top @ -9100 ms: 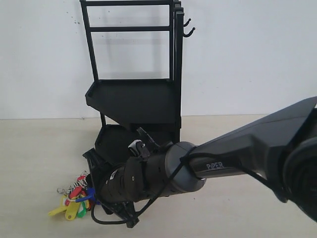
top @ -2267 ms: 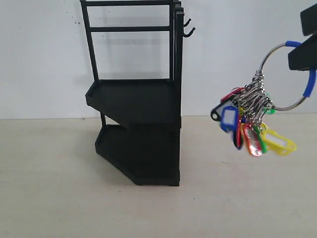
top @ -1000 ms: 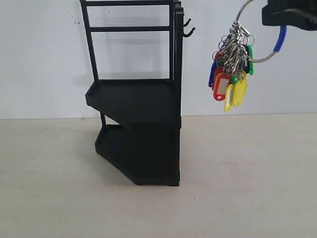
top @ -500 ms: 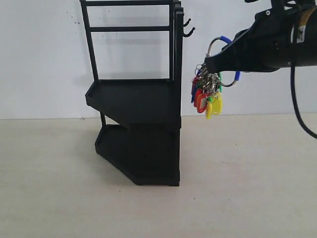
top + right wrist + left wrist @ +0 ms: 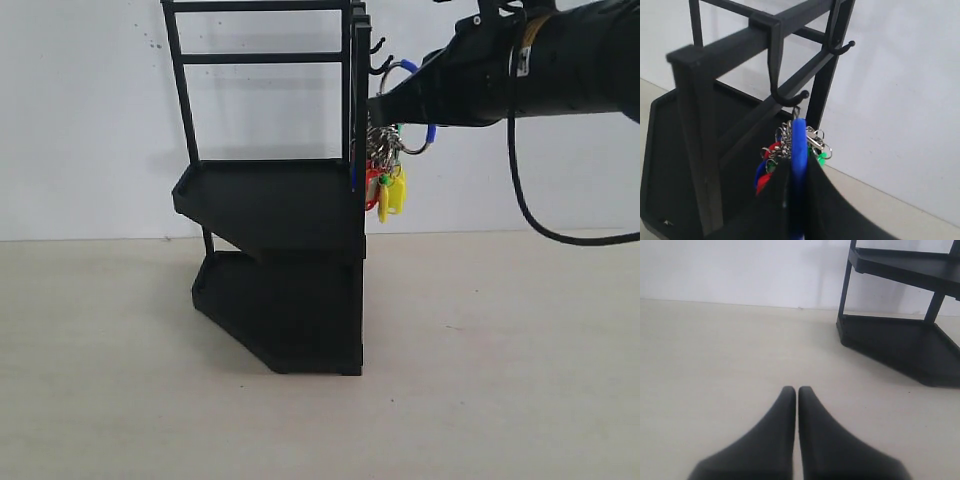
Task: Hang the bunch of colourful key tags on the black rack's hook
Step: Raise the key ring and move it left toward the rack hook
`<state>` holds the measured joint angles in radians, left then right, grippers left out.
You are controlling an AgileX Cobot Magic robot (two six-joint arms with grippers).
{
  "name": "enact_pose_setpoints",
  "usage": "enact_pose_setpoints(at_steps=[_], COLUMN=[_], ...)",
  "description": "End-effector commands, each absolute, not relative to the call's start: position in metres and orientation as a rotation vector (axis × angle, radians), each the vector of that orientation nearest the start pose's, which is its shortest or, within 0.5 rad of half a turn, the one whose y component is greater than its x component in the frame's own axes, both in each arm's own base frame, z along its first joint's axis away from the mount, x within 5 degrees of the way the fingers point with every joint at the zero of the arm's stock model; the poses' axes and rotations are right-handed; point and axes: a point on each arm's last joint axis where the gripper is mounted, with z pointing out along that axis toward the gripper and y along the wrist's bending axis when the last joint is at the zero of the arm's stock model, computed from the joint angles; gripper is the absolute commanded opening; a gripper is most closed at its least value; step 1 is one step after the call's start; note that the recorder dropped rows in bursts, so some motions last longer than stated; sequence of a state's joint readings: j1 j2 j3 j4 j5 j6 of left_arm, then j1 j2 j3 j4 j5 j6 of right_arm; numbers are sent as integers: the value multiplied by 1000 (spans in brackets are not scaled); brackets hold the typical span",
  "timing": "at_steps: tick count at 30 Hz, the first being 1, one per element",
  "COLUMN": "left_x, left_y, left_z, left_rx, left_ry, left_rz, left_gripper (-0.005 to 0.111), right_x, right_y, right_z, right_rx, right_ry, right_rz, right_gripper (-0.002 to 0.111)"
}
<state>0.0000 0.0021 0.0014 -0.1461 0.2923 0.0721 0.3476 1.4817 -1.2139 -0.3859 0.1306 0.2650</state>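
The black rack (image 5: 270,200) stands on the table against the white wall, with two small hooks on its right upright. My right gripper (image 5: 378,106) reaches in from the right, shut on the big blue loop (image 5: 416,100) of the colourful key tag bunch (image 5: 386,180). The tags hang beside the rack's upright. In the right wrist view the hook (image 5: 789,96) curves just above the top of the blue loop (image 5: 799,142), which is pinched in my right gripper (image 5: 798,162). The loop is not over the hook's tip. My left gripper (image 5: 791,390) is shut and empty, low over the table.
The smaller upper hook (image 5: 378,45) sits just above the lower hook (image 5: 382,67). The rack's lower tray (image 5: 900,342) lies ahead of the left gripper. A black cable (image 5: 540,225) droops from the right arm. A white wall rises behind.
My right gripper has carried the bunch from the table right up to the rack's hooks. The tags now hang against the upright.
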Motion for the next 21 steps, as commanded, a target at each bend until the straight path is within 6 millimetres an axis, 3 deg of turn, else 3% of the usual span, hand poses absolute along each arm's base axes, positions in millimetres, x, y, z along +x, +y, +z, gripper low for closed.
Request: enact_pose_setpoints(at_steps=[1, 7, 18, 21], left_x=[55, 55, 55, 55], left_y=[-4, -4, -4, -4], left_z=[188, 188, 188, 188], left_rx=[-24, -24, -24, -24], left_ry=[1766, 1766, 1766, 1766], left_rz=[-79, -79, -79, -79], left_gripper=[4, 4, 4, 4], right_x=[337, 342, 342, 339], right_y=[111, 95, 100, 112], right_z=[365, 367, 374, 376], right_rx=[-386, -314, -324, -402], right_ry=[1835, 1833, 1752, 1712], right_rz=[76, 70, 114, 110], right_gripper=[0, 0, 0, 0])
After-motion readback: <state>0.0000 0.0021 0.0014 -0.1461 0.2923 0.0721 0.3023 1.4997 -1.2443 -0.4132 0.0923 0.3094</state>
